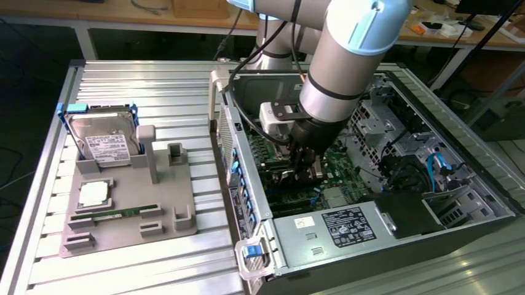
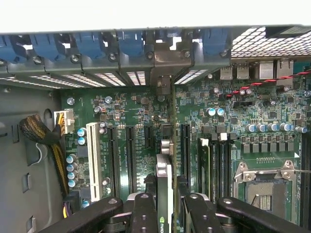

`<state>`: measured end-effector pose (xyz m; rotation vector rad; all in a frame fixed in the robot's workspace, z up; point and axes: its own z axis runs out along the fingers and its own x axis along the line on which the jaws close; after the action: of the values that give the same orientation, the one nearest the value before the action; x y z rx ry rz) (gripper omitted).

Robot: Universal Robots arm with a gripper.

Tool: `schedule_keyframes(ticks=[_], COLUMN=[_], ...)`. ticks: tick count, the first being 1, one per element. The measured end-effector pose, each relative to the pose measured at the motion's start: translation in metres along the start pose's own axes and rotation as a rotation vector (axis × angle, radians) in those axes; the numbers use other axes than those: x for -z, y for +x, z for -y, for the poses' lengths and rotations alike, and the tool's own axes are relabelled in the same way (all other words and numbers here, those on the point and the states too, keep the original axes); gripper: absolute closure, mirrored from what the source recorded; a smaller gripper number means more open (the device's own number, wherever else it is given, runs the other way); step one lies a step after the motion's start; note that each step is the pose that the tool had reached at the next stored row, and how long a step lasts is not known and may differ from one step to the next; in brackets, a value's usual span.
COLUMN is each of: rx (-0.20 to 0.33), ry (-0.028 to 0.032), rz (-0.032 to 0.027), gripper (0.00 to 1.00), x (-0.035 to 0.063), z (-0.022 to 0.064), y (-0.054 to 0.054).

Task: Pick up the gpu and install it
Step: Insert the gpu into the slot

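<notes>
Inside case point(image 1: 233, 160), above board slots point(image 2: 130, 155): gripper point(image 2: 165, 218) half-closed, clamping gpu point(image 2: 164, 179) edge-on. Install step in hand. Seating likely needs card edge square over one slot.

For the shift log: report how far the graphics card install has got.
Done: the pick-up; the graphics card is clamped edge-on in the gripper. In hand: it is held inside the computer case, over the motherboard, lined up along its long slots. Left: release; whether it is seated I cannot tell.
</notes>
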<state>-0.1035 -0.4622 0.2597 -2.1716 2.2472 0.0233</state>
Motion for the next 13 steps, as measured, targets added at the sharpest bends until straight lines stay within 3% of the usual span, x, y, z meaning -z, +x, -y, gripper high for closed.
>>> schedule_keyframes(ticks=[13], rx=[0.000], ry=[-0.0001], rz=[-0.0001], gripper=[0.73], x=[-0.0032], z=[0.0000], y=[0.0001])
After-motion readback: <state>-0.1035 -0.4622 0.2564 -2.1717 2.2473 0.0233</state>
